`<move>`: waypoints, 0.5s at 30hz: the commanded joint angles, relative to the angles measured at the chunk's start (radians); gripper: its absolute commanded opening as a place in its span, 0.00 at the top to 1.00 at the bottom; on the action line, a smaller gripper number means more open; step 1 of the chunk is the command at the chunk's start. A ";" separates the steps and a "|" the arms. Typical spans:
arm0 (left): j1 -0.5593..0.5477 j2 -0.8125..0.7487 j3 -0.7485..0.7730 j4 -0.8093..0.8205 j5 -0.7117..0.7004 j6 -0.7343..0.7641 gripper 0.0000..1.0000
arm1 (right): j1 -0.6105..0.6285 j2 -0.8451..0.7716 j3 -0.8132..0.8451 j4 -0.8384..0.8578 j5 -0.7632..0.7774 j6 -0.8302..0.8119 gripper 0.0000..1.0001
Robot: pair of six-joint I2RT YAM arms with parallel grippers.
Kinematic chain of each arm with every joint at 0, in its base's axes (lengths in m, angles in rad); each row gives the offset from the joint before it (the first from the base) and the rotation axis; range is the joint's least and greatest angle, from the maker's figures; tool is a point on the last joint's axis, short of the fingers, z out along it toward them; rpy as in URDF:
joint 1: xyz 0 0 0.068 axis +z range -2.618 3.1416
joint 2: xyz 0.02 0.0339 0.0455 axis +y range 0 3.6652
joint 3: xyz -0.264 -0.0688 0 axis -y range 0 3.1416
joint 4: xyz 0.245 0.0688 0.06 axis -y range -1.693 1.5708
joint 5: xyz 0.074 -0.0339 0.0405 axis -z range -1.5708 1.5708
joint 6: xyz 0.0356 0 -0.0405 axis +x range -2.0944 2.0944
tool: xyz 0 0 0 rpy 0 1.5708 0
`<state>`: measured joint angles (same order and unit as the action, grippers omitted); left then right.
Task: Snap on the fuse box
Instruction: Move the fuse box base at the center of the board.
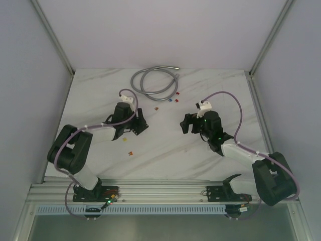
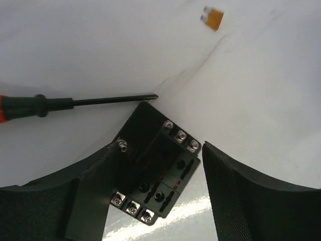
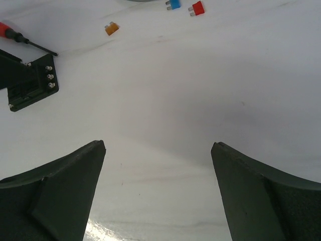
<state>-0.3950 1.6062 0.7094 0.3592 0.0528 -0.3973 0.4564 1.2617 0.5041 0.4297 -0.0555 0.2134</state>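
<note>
Inside the spread left gripper (image 2: pixel 159 146) lies the fuse box (image 2: pixel 155 173) (screwdriver (image 2: pixel 75 103) alongside); right gripper (image 3: pixel 158 144) likewise spread.

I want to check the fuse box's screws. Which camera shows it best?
Left wrist: the fuse box sits low and central between the jaws, screws and slots sharp. Right wrist shows it small at the left edge. Top external shows only a dark shape.

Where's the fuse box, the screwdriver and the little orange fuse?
fuse box (image 2: pixel 159 173), left wrist view, on its slotted top face.
screwdriver (image 2: pixel 108 101), left wrist view, on its thin metal shaft.
orange fuse (image 2: pixel 214 18), left wrist view, on its orange body.
</note>
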 commanded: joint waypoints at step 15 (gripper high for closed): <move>-0.217 0.010 -0.011 -0.076 0.002 -0.264 0.22 | 0.020 0.018 0.019 -0.013 -0.051 0.031 0.07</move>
<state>-0.5529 1.6352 0.7200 0.3210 0.0830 -0.5415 0.4603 1.2667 0.5045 0.4171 -0.0780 0.2249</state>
